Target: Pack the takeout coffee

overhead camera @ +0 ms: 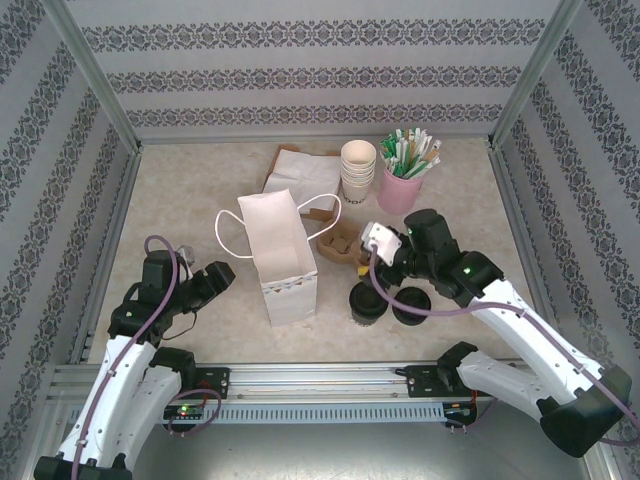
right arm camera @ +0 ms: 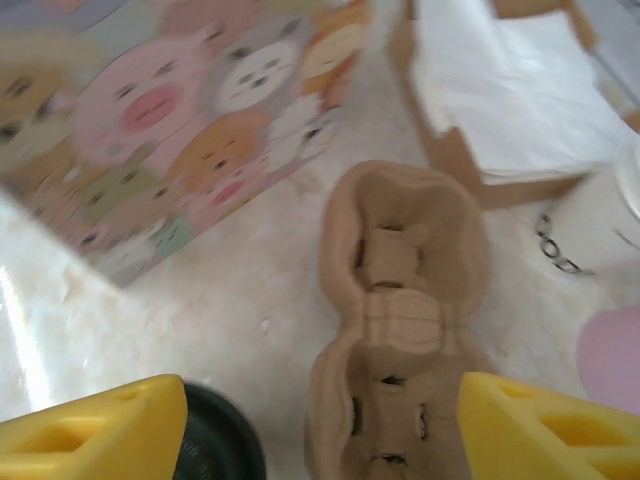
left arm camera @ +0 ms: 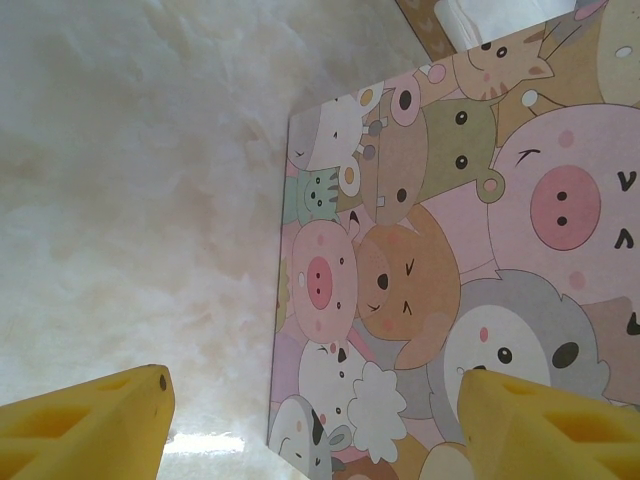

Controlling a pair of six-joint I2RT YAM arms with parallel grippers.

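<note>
From above, the takeout coffee (overhead camera: 367, 302) was seen upright at 4 o'clock of the paper bag (overhead camera: 278, 255) and at 6 o'clock of the right gripper (overhead camera: 370, 262). In the right wrist view its lid edge was caught at 7 o'clock, beside fingers (right arm camera: 90, 430) spread wide over the cup carrier (right arm camera: 400, 320). The left gripper (left arm camera: 315, 400) was likewise held wide.
</note>
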